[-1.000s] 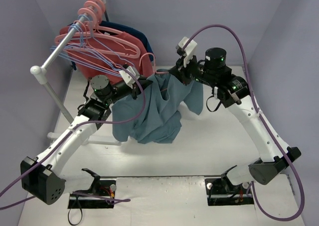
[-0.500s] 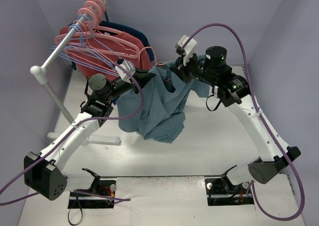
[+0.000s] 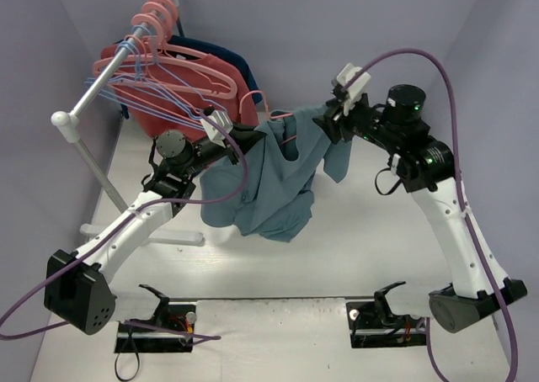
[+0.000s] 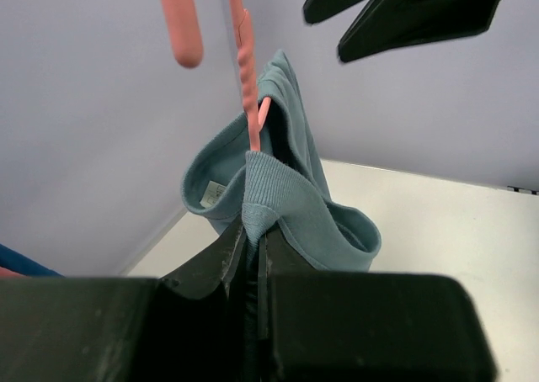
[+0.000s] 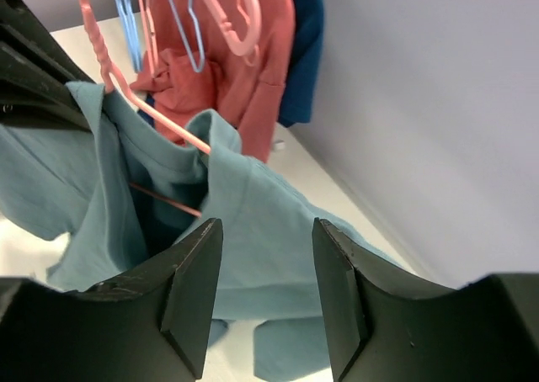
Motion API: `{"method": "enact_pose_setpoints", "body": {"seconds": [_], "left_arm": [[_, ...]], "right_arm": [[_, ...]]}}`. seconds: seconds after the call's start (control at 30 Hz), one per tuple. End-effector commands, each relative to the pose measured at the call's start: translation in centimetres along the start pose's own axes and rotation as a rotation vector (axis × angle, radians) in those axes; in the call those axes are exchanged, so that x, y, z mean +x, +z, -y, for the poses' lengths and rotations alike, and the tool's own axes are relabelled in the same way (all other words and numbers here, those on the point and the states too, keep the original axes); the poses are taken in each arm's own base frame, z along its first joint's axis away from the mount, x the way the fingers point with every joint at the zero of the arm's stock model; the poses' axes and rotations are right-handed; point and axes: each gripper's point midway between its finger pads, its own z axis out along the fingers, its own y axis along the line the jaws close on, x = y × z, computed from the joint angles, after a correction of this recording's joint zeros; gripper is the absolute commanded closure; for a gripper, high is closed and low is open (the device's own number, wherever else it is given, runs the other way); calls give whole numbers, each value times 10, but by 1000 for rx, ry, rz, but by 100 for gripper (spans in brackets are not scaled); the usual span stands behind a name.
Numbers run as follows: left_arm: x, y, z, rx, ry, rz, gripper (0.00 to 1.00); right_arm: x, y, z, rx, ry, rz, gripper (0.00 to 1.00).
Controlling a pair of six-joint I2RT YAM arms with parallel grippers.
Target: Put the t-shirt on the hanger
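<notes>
Left gripper [image 4: 253, 235]: jaws together, clamped on the ribbed collar of the t-shirt [image 3: 274, 188]. In its wrist view the rib is pinched right at the fingertips, and the collar opening sits just ahead of them. The thin pink hanger [image 4: 246, 79] runs down into that collar straight ahead of the tips. Can't tell whether the wire itself is also in the pinch.

Right gripper [image 5: 265, 230]: fingers apart, nothing between them. T-shirt fabric sits just beyond the open tips, not gripped. In its wrist view one hanger arm slants out of the cloth ahead and to the left, with a fold of the shirt draped over it.

Top view: the two grippers face each other across the shirt's neck area. The left one touches cloth; the right one is just beside the shirt's far edge. The bulk of the shirt hangs bunched below the left gripper, with its lower edge close to or on the table [image 3: 362, 230]; can't tell which. The hanger hook pokes up just above the left gripper's tips.

Behind the left gripper is a rail [image 3: 97, 83] carrying thicker pink hangers [image 3: 158, 16], blue hangers [image 5: 126, 16], a red shirt [image 5: 257, 54] and a navy garment [image 5: 305, 37]. All of it is well apart from the right gripper; the red shirt is near the left one.
</notes>
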Motion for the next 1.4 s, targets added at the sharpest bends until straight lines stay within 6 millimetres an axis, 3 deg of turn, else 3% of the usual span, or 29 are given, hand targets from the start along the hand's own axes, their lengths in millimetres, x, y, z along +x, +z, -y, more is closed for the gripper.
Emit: {"method": "enact_pose_setpoints", "body": {"seconds": [0.0,0.13,0.3,0.5,0.63,0.83,1.0,1.17,1.3,1.37], "left_arm": [[-60,0,10,55,127,178,100],[-61,-5,17,89,133,176,100],[-55,-12,24,123,137,141,100],[-49,-25,29,151,148,73,100],[-55,-28,34,202,143,60,100],[-52,-29,45,277,125,35,100],[-46,-31,55,353,100,13,100],[-44,-34,50,351,96,-4,100],[-39,-38,35,309,111,-40,100],[-35,-47,18,240,106,-94,84]], "right_arm": [[-16,-31,17,49,-108,84,56],[3,-37,26,66,-180,47,53],[21,-25,23,16,-199,10,48],[34,-10,-3,-146,-180,-16,39],[56,-3,-26,-253,-139,-77,39],[69,2,-42,-314,-118,-94,44],[71,3,-49,-343,-106,-95,58],[77,-1,-56,-370,-89,-108,96],[73,-7,-58,-375,-98,-99,100],[66,-10,-58,-374,-108,-81,100]]}}
